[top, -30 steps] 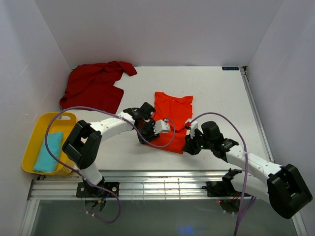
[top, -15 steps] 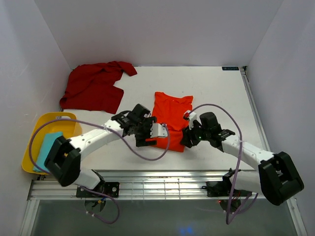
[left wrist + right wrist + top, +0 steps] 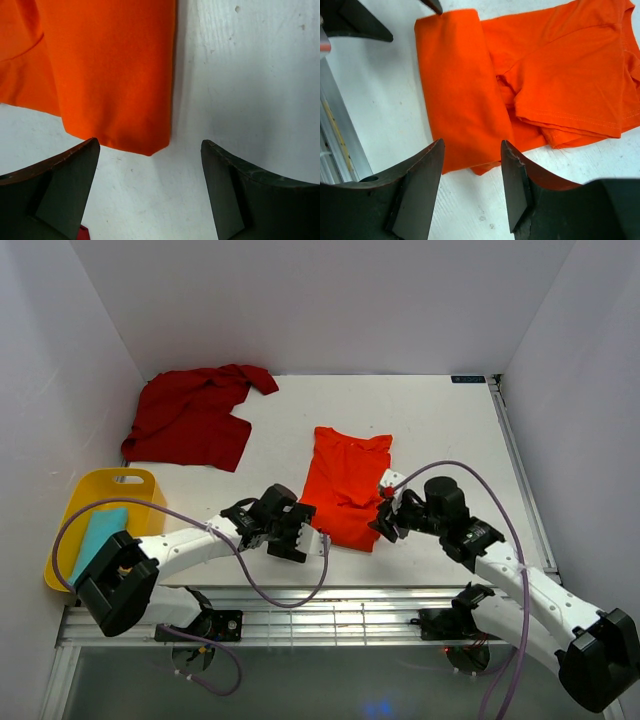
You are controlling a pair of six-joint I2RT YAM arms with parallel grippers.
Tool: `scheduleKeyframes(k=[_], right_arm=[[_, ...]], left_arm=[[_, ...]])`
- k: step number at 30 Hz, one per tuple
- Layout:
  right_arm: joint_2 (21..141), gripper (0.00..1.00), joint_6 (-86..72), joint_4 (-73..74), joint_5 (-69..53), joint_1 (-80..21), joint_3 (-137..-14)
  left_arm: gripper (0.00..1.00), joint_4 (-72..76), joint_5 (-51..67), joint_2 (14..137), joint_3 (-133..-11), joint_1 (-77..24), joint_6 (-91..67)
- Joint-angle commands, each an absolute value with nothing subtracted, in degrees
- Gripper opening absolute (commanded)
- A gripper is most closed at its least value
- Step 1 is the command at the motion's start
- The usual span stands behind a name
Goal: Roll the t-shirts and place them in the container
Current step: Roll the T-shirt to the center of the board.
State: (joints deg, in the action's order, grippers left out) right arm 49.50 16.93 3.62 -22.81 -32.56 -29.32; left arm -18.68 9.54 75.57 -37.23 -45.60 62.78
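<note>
The bright orange-red t-shirt lies flat mid-table, its near end folded over into a thick band. My left gripper hovers open just off the band's near-left corner; the corner of cloth lies ahead of the jaws, untouched. At the band's right end my right gripper is open above the table, the cloth edge showing between its fingertips without being pinched. The dark crimson t-shirt lies crumpled at the back left.
A yellow tub holding a teal cloth sits at the left near edge. White walls close in the table on three sides. A metal rail runs along the near edge. Purple cables loop around both arms.
Both grippers have opened and let go of the orange shirt's near end, and the right one has risen. The left gripper turned nearly in place; the folded band stays on the table.
</note>
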Motion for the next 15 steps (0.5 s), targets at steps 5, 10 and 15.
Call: scheduleKeyframes(k=[5,10,15], right_arm=[[53.0,0.55,27.9,2.7,-12.9,-45.6,-25.1],[58.7,0.58,29.2,0.7,-8.6,-47.5,-24.3],[64.4,0.64,29.5,0.7,-3.2,-47.5,-25.5]], left_arm=[[0.92,-12.3,10.2,76.9,-37.4,-46.1,63.5],[0.89,-12.3,9.2,80.3,-38.7,-46.1,62.1],[0.86,-15.0,9.2,81.7,-39.7,-45.9,61.6]])
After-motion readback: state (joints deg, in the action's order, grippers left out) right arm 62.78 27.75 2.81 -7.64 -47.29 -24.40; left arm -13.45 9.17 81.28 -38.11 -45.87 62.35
